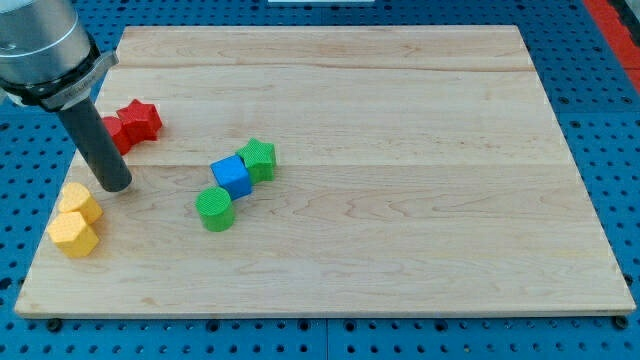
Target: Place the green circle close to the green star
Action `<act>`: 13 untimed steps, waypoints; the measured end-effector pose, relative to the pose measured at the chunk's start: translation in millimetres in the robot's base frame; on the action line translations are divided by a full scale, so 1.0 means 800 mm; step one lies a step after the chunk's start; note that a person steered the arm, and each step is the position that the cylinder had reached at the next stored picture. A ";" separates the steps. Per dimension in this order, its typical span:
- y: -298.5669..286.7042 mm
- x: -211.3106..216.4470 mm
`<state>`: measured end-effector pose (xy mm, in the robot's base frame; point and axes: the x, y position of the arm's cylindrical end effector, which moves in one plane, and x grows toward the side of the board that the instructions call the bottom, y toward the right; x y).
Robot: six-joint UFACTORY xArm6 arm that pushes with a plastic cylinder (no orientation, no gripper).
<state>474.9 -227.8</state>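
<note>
Pale wooden tabletop sitting on a blue pegboard, no containers anywhere. No pincer on this arm, just the rod; my tip is near the left edge, just behind and slightly right of the two yellow blocks. Red blocks are behind it. Left of centre: green star, blue cube touching it, green circle touching the cube.
</note>
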 end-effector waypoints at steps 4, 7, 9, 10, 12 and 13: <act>0.024 0.068; 0.216 0.046; 0.231 0.048; 0.266 0.048; 0.324 0.048; 0.303 0.046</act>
<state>512.0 15.0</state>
